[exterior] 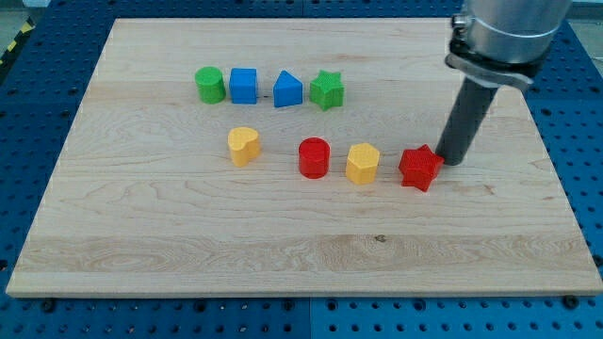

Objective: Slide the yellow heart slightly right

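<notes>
The yellow heart (pixel 244 145) lies on the wooden board, left of centre. My tip (pixel 450 160) rests on the board far to the heart's right, touching or almost touching the right side of the red star (pixel 419 168). Between the heart and my tip stand a red cylinder (pixel 314 156) and a yellow hexagon (pixel 362 163), forming a row with the red star.
A row above holds a green cylinder (pixel 209 84), a blue cube (pixel 243 85), a blue pointed block (pixel 287 90) and a green star (pixel 327 89). The wooden board (pixel 141 235) lies on a blue perforated table (pixel 575 113).
</notes>
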Action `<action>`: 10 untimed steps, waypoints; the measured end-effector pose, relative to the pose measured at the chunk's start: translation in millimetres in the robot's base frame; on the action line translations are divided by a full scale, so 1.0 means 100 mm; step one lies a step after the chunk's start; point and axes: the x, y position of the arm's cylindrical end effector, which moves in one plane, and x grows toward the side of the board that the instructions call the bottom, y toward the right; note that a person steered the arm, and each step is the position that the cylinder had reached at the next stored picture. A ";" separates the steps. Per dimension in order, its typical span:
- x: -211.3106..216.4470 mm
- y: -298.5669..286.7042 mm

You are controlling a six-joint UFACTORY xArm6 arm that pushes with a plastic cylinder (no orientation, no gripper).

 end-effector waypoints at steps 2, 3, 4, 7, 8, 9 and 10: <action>-0.64 0.33; -0.64 0.33; -0.45 0.33; 1.15 -0.59; 1.03 -1.73; 0.71 -2.79; 0.19 -3.58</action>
